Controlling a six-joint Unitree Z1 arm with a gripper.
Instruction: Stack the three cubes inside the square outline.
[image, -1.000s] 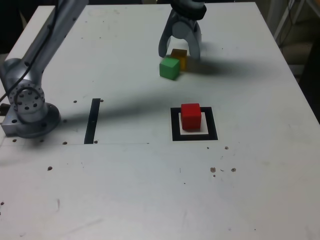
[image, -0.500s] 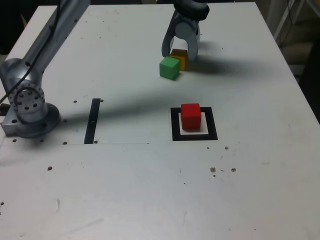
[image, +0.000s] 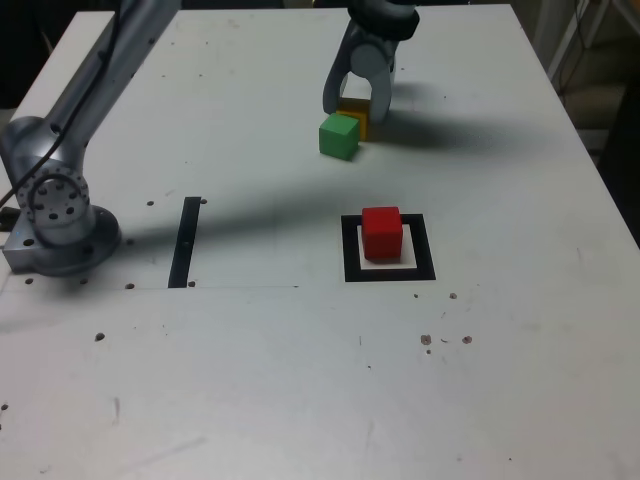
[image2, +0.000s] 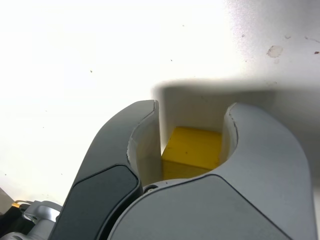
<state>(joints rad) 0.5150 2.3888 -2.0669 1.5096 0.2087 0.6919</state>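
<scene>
The yellow cube has shifted slightly as the gripper narrowed, and now sits clamped between its fingers, seemingly ready to lift; beside them is the green cube, well apart the red cube.

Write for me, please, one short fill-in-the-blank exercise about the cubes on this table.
1. The small matte cube inside the thick black square outline is ____.
2. Between the end effector's jaws is a ____ cube.
3. In the exterior view, the small matte green cube is to the ____ of the outline.

Missing words: red; yellow; left.
</scene>
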